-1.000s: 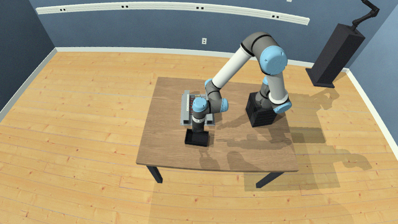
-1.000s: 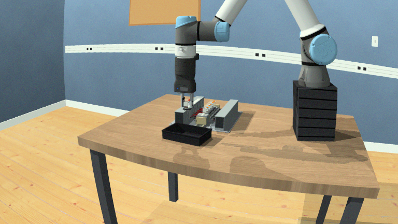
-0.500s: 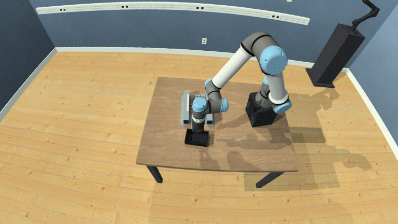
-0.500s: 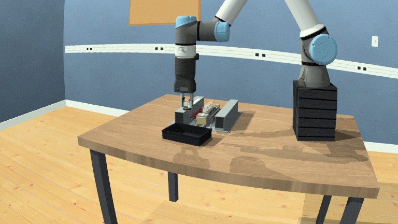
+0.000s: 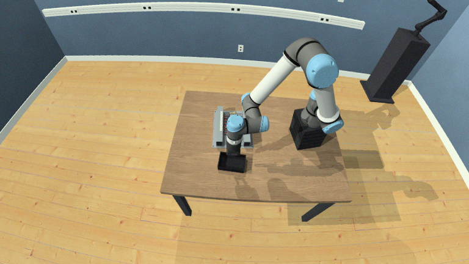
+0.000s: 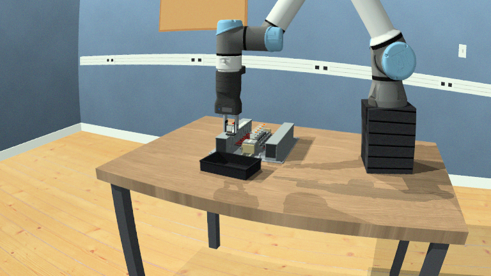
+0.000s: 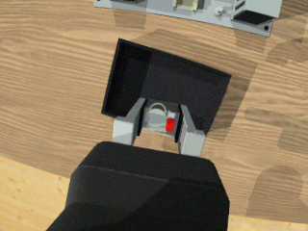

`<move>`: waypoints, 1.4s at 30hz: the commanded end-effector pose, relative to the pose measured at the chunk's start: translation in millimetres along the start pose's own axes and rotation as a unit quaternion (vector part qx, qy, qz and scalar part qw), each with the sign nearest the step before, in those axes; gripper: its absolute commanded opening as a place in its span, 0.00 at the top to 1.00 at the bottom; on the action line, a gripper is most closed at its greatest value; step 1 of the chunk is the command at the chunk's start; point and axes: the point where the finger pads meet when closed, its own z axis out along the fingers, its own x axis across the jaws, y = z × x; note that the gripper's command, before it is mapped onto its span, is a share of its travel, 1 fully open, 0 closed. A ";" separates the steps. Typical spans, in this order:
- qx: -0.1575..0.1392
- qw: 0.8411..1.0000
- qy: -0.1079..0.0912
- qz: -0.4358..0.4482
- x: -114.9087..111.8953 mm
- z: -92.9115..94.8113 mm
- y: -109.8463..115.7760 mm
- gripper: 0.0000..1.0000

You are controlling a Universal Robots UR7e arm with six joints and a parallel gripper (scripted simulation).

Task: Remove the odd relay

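Observation:
My gripper (image 6: 230,128) (image 7: 161,113) is shut on a clear relay with a red button (image 7: 170,125); the relay (image 6: 230,128) hangs upright between the fingertips. In the wrist view the relay overlaps the near side of the black parts tray (image 7: 178,79) (image 5: 231,168) (image 6: 220,167), and the exterior view shows it higher than the tray's rim. No relay shows in the visible part of the tray. The relay panel (image 5: 215,140) (image 6: 279,161) (image 7: 192,18) lies flat on the table behind the tray. Relays with orange buttons (image 6: 259,131) stand in its middle row.
Two tall grey ducts (image 6: 224,143) (image 6: 280,140) run along the panel's sides, with red wires and a beige block (image 6: 248,148) between them. The tray stands close to the panel's front edge. The arm's black base block (image 6: 389,139) stands on the table (image 6: 325,200) to the right.

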 end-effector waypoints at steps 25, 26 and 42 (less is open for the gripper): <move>0.000 1.000 -0.001 0.000 -0.7 25.6 0.2 1.00; 0.000 1.000 -0.001 0.000 -0.7 27.8 0.3 1.00; 0.000 1.000 -0.001 0.000 -0.8 61.3 0.4 1.00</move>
